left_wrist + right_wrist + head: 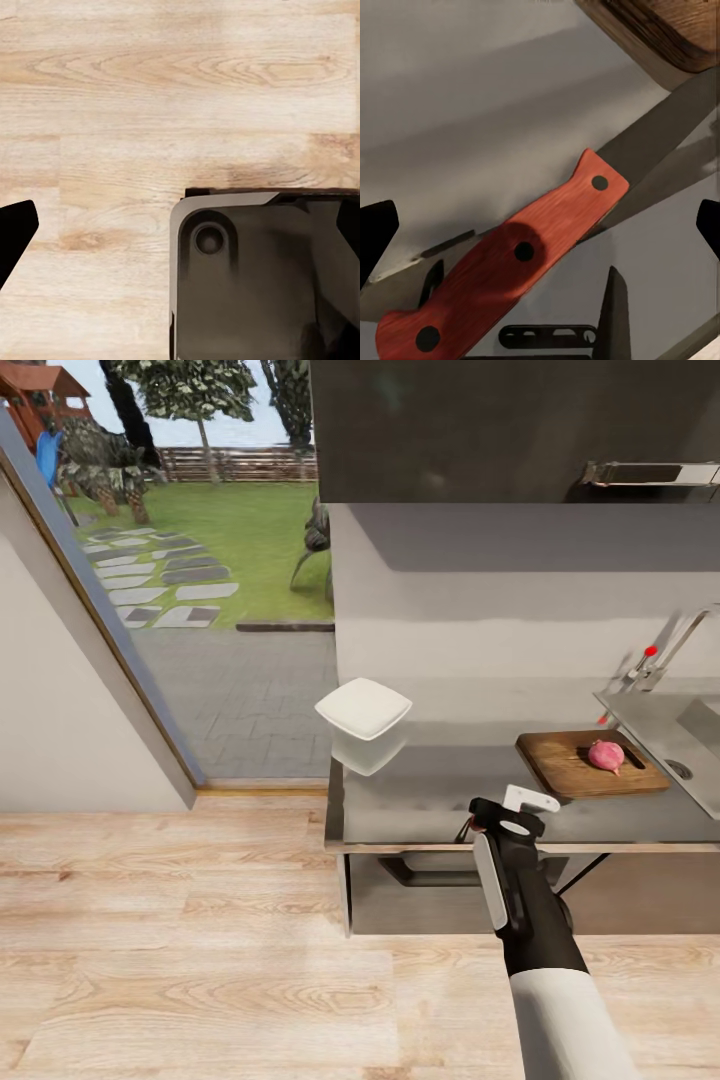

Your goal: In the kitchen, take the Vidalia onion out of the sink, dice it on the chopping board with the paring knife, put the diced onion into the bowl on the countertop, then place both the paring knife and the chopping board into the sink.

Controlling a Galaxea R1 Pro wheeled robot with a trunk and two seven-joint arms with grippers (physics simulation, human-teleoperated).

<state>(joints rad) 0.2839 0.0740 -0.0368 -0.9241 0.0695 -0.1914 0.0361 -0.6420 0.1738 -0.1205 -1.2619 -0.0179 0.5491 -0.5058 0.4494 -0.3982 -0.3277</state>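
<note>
The Vidalia onion [606,755], pinkish and round, sits on the chopping board [580,768] toward the board's right end. The board lies flat on the countertop [430,800], its right edge just beside the sink [690,732], whose steel drainboard and round drain show at the picture's right edge. Behind the basin stand the curved chrome tap [685,635] and its red-tipped lever [645,656].

The bowl [363,709], white and rounded-square, rests near the countertop's left rear corner, well apart from the board.

The right gripper [478,826] hangs over the front edge of the countertop, left of the board and near it. In the right wrist view the paring knife [521,251] lies on the grey surface below the gripper [540,225], its red riveted handle nearest the camera and its dark blade running toward a corner of the board [660,34]. The black fingertips [376,236] stand wide apart at either side of the knife, so the jaws are fully spread and hold nothing.

The left wrist view looks down on the wooden floor [150,112] and a grey part of the robot's base [255,277]. The left gripper [180,232] has its dark fingertips [15,232] at opposite edges of that view, spread wide and empty.
</note>
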